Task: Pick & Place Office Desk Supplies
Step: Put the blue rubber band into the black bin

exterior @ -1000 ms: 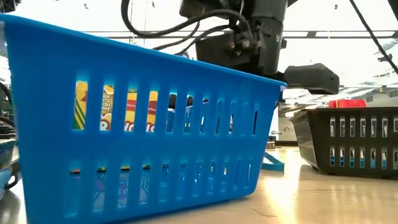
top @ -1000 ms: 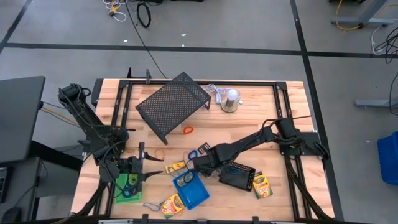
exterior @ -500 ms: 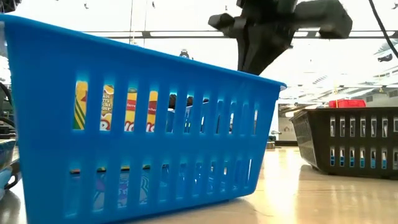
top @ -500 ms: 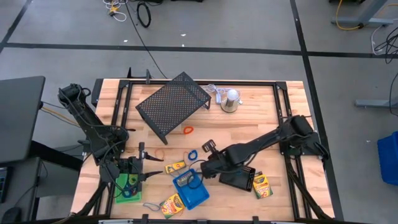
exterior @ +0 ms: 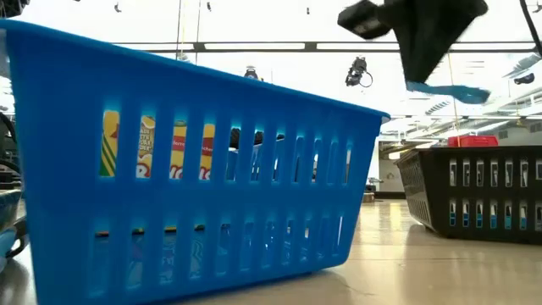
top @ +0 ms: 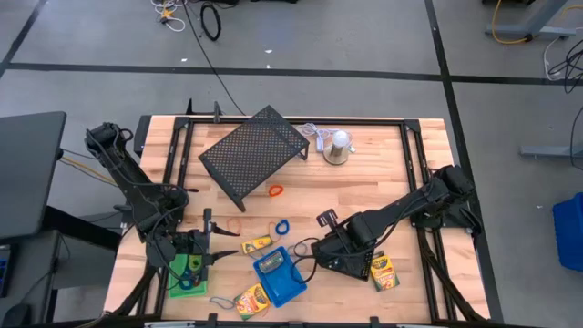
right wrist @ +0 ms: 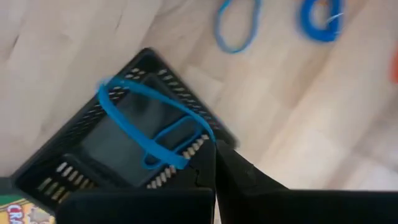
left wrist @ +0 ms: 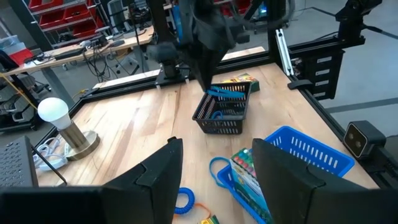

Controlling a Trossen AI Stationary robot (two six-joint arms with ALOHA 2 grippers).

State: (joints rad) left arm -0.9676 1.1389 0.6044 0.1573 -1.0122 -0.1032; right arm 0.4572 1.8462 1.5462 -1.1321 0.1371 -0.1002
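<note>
My right gripper (top: 321, 248) hangs over the black mesh tray (top: 351, 260), shut on a thin blue elastic loop (right wrist: 149, 124); the loop also shows in the low view (exterior: 449, 90). Left of it stands the blue tray (top: 278, 275) with a crayon box inside. More crayon boxes lie flat on the table (top: 258, 244) (top: 250, 299) (top: 383, 271). Two other blue loops (right wrist: 236, 28) (right wrist: 320, 22) and an orange one (top: 275, 190) lie on the wood. My left gripper (left wrist: 214, 180) waits open over the green tray (top: 189, 273) near the left front. My right gripper pinches one end of the blue loop (right wrist: 186, 158) between its two fingers, coming from above and pointing down. The rest of the loop sticks out sideways from the fingertips, lifted clear, above the black mesh tray.
A large black mesh rack (top: 253, 150) stands at the far left centre. A silver dome-shaped thing with a white cord (top: 337, 146) stands at the far edge. Bare wood lies between the rack and the trays.
My right gripper has risen from the table beside the blue tray and gone toward the table's right edge, rolling a little. It stays shut on the blue loop, which has come off the wood and now hangs over the black mesh tray.
</note>
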